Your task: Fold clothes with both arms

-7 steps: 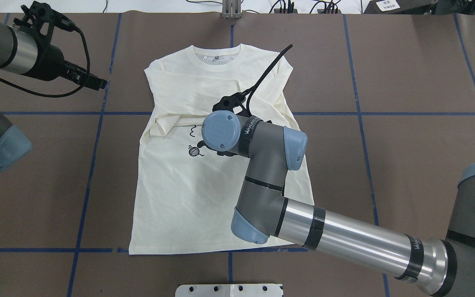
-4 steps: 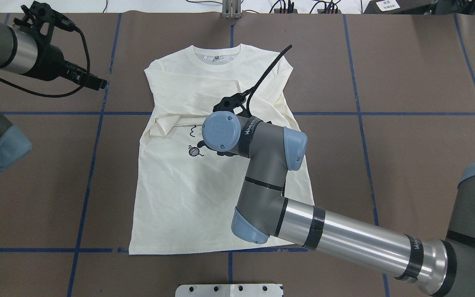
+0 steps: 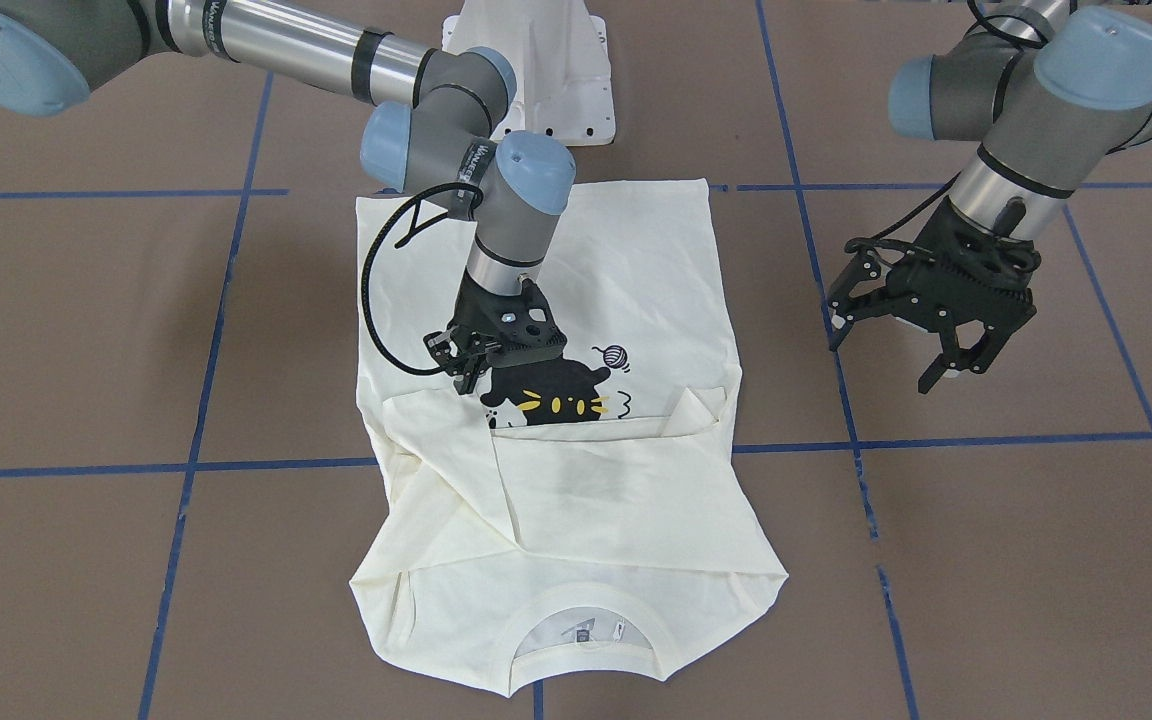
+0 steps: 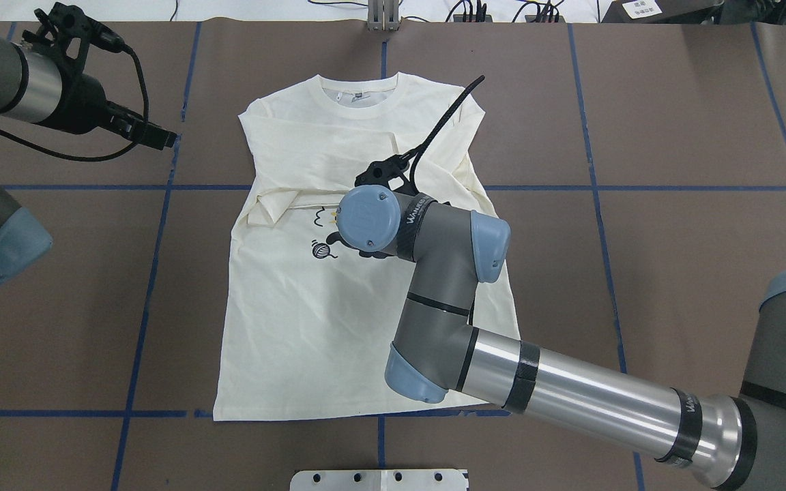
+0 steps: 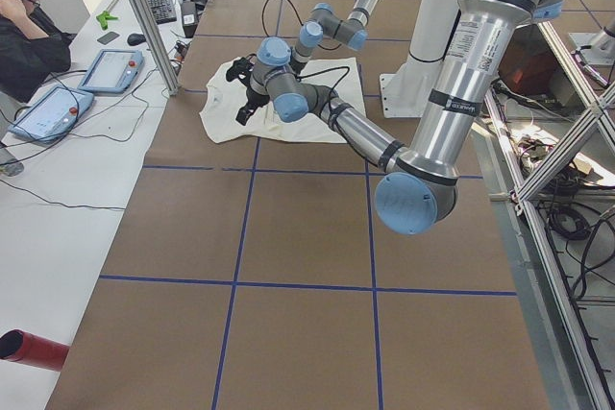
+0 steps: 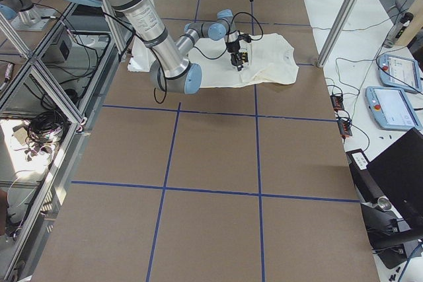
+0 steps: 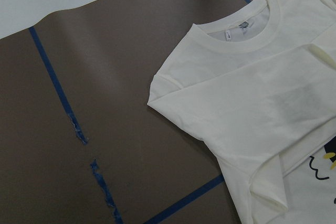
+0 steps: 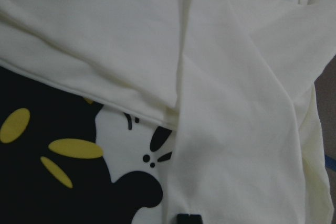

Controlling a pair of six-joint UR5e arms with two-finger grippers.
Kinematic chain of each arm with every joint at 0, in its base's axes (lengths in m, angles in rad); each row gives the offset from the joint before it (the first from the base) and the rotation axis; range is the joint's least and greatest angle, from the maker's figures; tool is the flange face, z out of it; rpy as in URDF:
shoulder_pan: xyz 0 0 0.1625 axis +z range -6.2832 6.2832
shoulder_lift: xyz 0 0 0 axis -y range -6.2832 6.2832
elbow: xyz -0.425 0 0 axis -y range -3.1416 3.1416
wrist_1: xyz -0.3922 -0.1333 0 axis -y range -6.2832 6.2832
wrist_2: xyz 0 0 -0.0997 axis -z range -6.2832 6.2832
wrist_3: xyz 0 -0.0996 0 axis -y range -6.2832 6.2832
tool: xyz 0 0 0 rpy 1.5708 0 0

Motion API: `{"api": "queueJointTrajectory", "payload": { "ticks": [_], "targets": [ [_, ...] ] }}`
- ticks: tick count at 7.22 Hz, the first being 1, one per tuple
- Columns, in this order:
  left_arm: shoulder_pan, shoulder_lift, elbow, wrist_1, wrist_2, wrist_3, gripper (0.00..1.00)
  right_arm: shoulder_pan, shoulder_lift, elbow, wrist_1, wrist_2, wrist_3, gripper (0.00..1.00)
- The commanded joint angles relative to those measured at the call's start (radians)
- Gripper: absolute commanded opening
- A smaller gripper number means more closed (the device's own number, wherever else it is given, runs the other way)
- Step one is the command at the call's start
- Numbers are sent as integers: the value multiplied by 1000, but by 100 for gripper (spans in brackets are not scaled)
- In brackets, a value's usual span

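1. The shirt (image 3: 636, 280) is lying flat in the middle of the brown bench (image 3: 86, 330), print side up. Its ribbed collar (image 3: 586, 612) is pointing away from the robot.
2. The sleeves (image 3: 596, 470) are lying folded across the chest, and their cloth is covering one part of the black cat print (image 3: 546, 395).
3. The right arm (image 4: 570, 395) is reaching over the hem and the body of the shirt. The right hand (image 3: 464, 368) is pointing down at the edge of the cat print, just beside the border of a folded sleeve.
4. The fingers of the right hand are looking close together, but I cannot tell whether they are pinching cloth or only standing over it. The right wrist camera is showing only cream folds and the black and yellow print from very near.
5. The left hand (image 3: 886, 350) is hanging above the bare bench on the robot's left side of the shirt, apart from it. Its fingers are spread and are holding nothing.
6. The left wrist camera is looking down on the collar, one folded shoulder and a blue tape line (image 7: 52, 77) on the bench.
7. The white pedestal base (image 3: 566, 90) is standing at the robot's edge of the bench, near the hem.
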Motion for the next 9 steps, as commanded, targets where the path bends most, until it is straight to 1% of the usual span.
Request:
{"api": "queueJointTrajectory", "payload": {
  "ticks": [1,4,6,9],
  "targets": [
    [0,0,0,0,0,-1,100,1,5,4,3,0,1,0],
    [2,-1,0,0,0,-1,100,59,10,15,5,13,-17,0],
    [3,-1,0,0,0,-1,100,124,7,16,6,47,-66,0],
    [5,-3,1,0,0,-14,100,194,-18,11,9,49,-112,0]
  ]
}}
